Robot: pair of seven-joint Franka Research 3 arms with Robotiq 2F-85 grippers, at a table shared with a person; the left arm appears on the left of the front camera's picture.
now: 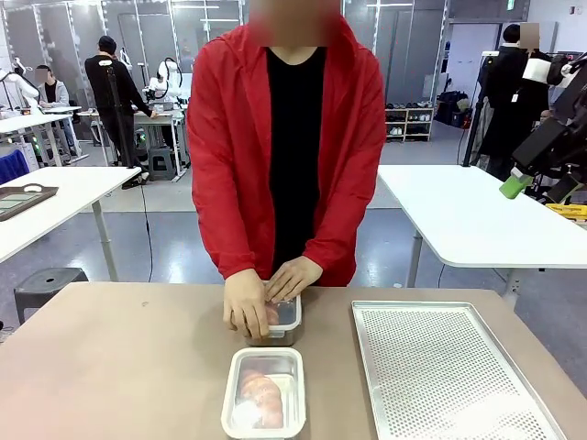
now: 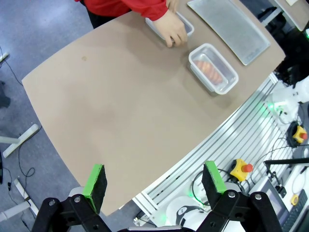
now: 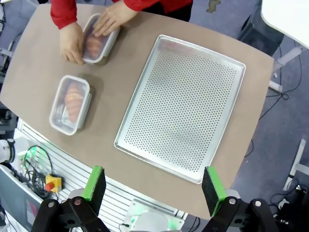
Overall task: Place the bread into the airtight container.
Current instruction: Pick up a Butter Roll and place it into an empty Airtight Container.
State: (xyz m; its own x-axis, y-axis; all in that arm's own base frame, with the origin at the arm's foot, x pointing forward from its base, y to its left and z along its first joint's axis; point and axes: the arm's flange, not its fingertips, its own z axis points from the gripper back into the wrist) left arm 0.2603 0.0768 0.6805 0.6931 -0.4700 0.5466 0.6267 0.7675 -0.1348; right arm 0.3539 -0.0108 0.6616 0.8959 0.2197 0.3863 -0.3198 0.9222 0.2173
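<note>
Overhead, right gripper [image 3: 152, 186] wide above tray [image 3: 181, 104]; left gripper [image 2: 154, 186] wide too (person's hands [image 1: 246, 302] press container [image 1: 282, 316]).

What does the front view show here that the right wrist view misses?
Front view alone: the person's red jacket at full height, and white tables behind. Right wrist view alone: the whole perforated tray. Both: the right claw, open, high above the table, two containers holding bread, the person's hands on the far one.
</note>
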